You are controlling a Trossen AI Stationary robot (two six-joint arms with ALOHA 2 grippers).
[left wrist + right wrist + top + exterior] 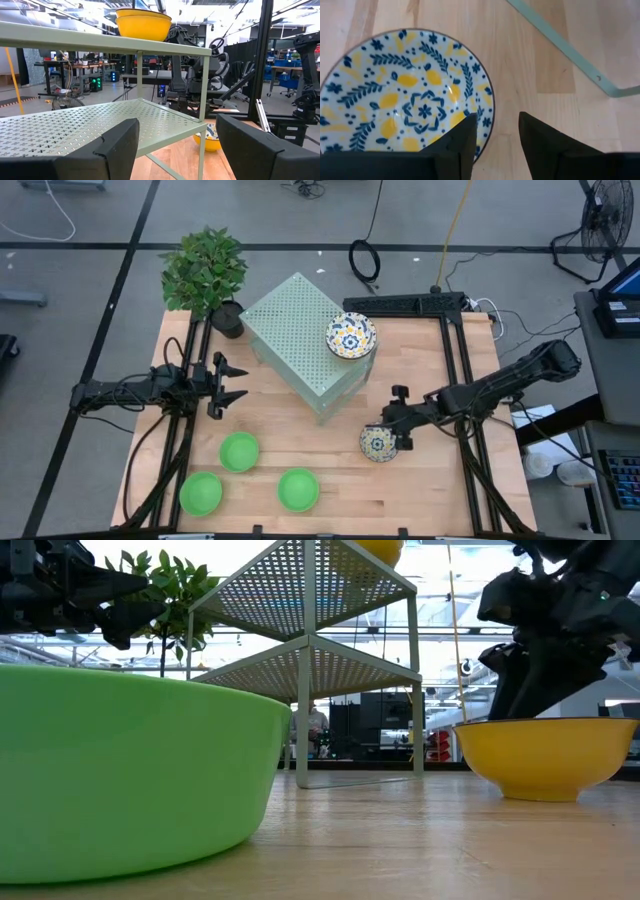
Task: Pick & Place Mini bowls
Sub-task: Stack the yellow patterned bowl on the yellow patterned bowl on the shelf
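On the wooden table (pixel 420 480), 5 mini bowls are seen from above. 3 plain green bowls (pixel 239 451) are laid out near the front edge on the left arm's side, well apart from each other, so each can be picked up alone. 1 patterned bowl (pixel 351 336) is set on top of the pale green shelf box (pixel 295 330), which looks like the place where bowls are put. Another patterned bowl (pixel 379 443) is on the table by the right arm.

The right gripper (pixel 495 137) is held low over this bowl. Its 2 fingers are a little apart, and the bowl's rim (pixel 489 117) is seen passing between them, 1 finger inside the bowl and 1 outside. It looks like the rim is about to be pinched, or has just been let go; which one cannot be told. The rim is not squeezed tight yet.

The left gripper (pixel 232 380) is held wide open, with nothing in it. It is parked beside the box, facing it, and seems to be waiting.

The bowls are round and smooth, and shiny like glazed clay. The patterned ones are white inside with blue leaves and yellow spots, and yellow outside. The box is made of thin metal full of tiny holes, with thin legs. The table is pale wood with straight grain. A leafy potted plant (pixel 205 272) is kept at the back corner.
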